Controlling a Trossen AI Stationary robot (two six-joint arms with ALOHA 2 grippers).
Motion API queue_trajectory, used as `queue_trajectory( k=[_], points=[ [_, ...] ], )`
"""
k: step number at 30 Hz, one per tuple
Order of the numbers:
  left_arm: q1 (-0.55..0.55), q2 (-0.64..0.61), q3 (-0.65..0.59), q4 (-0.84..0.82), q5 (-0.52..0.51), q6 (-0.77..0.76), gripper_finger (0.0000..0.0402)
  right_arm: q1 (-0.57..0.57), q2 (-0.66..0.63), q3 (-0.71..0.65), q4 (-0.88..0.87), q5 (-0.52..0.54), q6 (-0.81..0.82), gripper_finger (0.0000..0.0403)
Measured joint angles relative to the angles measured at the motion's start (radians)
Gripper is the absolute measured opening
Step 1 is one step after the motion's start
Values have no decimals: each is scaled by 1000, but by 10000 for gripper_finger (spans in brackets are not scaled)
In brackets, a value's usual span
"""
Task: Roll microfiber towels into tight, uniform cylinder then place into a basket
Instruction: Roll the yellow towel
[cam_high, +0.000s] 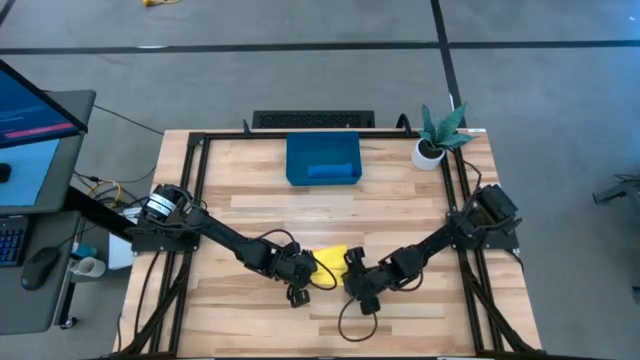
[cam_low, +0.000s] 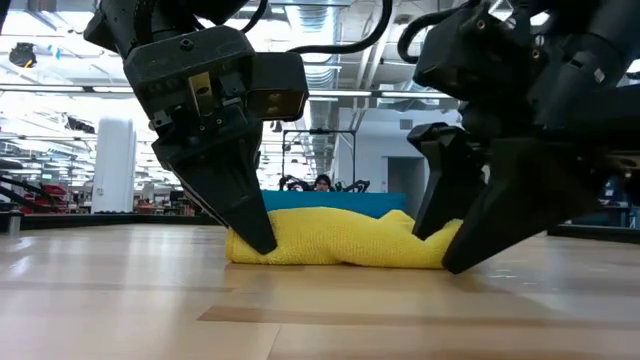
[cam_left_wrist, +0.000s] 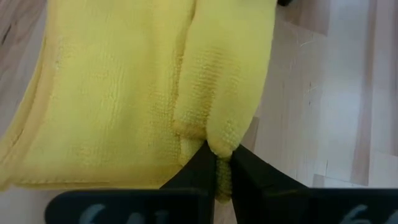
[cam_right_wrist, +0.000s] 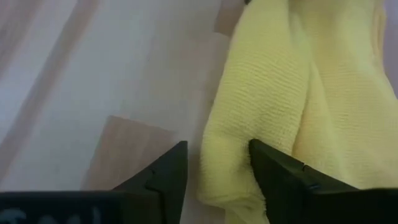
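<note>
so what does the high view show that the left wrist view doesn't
Only the high view shows the blue towel lying in the basket, the potted plant, and the right gripper at the yellow towel's other end. Only the left wrist view shows the left gripper pinching a fold of cloth. Both show the yellow towel on the table.

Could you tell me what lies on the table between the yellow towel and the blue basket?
Nothing: in the high view the stretch of wooden table between the yellow towel and the basket is bare.
</note>
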Motion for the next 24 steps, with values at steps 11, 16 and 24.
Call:
queue_trajectory(
  k=[11,16,24],
  points=[
    [1,0,0,1,30,16,18,-98,0,3,-73,-64,165,78],
    [10,0,1,2,119,16,18,-138,-2,3,-59,-226,215,17],
    [36,2,3,19,362,7,18,-189,4,-3,71,-718,529,34]
  ],
)
